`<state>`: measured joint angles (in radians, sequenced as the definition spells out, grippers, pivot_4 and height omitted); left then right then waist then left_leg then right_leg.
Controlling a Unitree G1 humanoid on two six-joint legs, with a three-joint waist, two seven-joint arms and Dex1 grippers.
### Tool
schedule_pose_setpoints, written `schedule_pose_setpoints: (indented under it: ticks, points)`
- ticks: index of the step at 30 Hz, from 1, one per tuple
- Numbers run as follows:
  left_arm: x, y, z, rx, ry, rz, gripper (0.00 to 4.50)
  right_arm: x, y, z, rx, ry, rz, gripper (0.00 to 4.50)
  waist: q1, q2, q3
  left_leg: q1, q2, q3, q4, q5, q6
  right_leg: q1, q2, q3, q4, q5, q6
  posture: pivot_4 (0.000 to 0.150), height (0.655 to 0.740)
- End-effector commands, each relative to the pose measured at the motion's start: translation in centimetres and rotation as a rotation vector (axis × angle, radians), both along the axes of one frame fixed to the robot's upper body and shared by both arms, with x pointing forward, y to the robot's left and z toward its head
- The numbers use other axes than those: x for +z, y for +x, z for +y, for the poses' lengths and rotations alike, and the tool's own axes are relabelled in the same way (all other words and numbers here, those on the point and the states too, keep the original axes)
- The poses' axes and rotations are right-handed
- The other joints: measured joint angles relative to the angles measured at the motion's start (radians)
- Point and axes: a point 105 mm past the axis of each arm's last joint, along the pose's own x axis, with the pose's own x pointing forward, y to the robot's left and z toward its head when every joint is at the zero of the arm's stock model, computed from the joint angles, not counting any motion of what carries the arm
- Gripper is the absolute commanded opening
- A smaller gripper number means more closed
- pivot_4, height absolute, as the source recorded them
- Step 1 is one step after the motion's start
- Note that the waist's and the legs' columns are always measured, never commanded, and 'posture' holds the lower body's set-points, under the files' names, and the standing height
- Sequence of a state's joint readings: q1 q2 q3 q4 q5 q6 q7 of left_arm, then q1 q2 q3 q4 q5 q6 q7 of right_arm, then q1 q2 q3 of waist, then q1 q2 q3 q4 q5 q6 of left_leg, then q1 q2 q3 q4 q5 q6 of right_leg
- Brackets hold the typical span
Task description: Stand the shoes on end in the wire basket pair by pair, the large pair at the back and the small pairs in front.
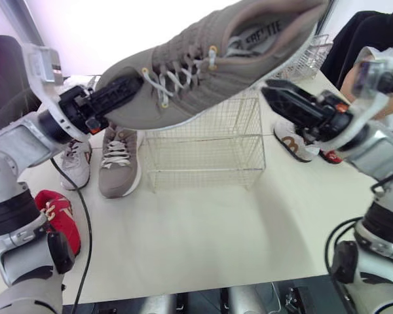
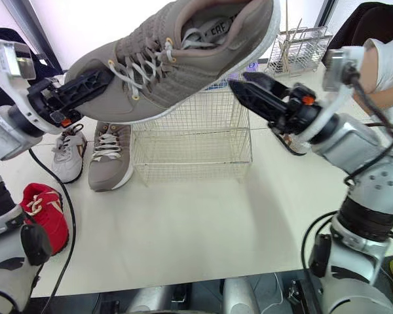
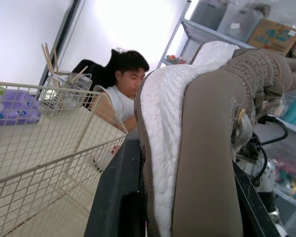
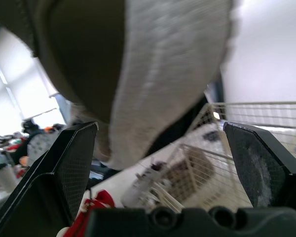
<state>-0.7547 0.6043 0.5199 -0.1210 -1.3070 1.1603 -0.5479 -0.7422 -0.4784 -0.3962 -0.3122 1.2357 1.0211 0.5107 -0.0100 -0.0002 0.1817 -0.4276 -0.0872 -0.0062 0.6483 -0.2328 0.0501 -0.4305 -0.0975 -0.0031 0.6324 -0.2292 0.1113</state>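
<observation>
A large taupe sneaker (image 1: 216,65) hangs in the air above the wire basket (image 1: 203,147), tilted with its heel up and to the right. My left gripper (image 1: 128,88) is shut on its toe; in the left wrist view the sole (image 3: 167,148) sits between the black fingers (image 3: 113,197). My right gripper (image 1: 274,97) is open just below the heel end, its fingers (image 4: 64,168) spread wide with the heel (image 4: 158,74) above them. The matching taupe sneaker (image 1: 118,163) lies flat on the table left of the basket.
A small white shoe (image 1: 75,163) lies beside the taupe one, a small red shoe (image 1: 56,216) nearer the front left. Right of the basket lie a white shoe (image 1: 295,144) and a red one (image 1: 329,157). A wire rack with sticks (image 2: 298,49) stands behind. A person (image 2: 386,59) sits at the right.
</observation>
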Motion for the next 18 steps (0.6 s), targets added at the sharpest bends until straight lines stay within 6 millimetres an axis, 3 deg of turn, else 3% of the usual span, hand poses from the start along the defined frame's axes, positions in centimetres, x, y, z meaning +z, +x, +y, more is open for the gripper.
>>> schedule_pose_setpoints:
  ticks: [1,9,12,14,16,18]
  points:
    - [1.3,-1.0,-0.3,-0.019,-0.029,-0.079,0.76,2.3,-1.1,1.1,0.041,0.037,-0.101,4.46,0.002,0.0,0.0,0.0,0.0,0.0,0.0,0.0,0.0,0.0,0.0,0.0,0.0,0.0,0.0,0.15,0.74]
    - [0.7,-0.9,-1.0,-0.006,-0.03,-0.076,0.76,4.1,-0.7,3.7,0.086,0.093,-0.153,4.46,-0.003,0.0,0.0,0.0,0.0,0.0,0.0,0.001,-0.001,0.0,0.0,0.0,-0.001,0.0,0.0,0.15,0.74]
    - [0.3,-1.0,-1.1,0.006,-0.016,-0.076,0.76,4.1,-0.5,4.0,0.098,0.106,-0.152,3.63,-0.002,0.0,0.0,0.0,0.0,0.0,-0.001,0.001,-0.001,0.0,0.0,0.0,-0.001,0.0,0.0,0.15,0.74]
    - [-0.3,-1.0,-1.1,0.029,0.026,-0.074,0.76,4.3,-0.4,4.1,0.1,0.112,-0.155,2.65,-0.003,0.0,0.0,0.0,0.0,0.0,0.0,0.0,-0.001,0.0,0.0,0.0,-0.001,0.0,0.0,0.15,0.74]
    - [-1.0,-0.8,-1.2,0.055,0.067,-0.064,0.76,4.4,-0.3,4.1,0.103,0.119,-0.158,2.01,-0.003,0.0,0.0,0.0,0.0,0.0,-0.001,0.001,-0.001,0.0,0.0,0.0,-0.001,0.0,0.0,0.15,0.74]
    - [-1.7,-0.8,-1.4,0.058,0.114,-0.053,0.76,4.5,-0.1,3.9,0.095,0.115,-0.163,1.87,-0.003,0.0,0.0,0.0,0.0,0.0,-0.001,0.001,-0.001,0.0,0.0,0.0,-0.001,0.0,0.0,0.15,0.74]
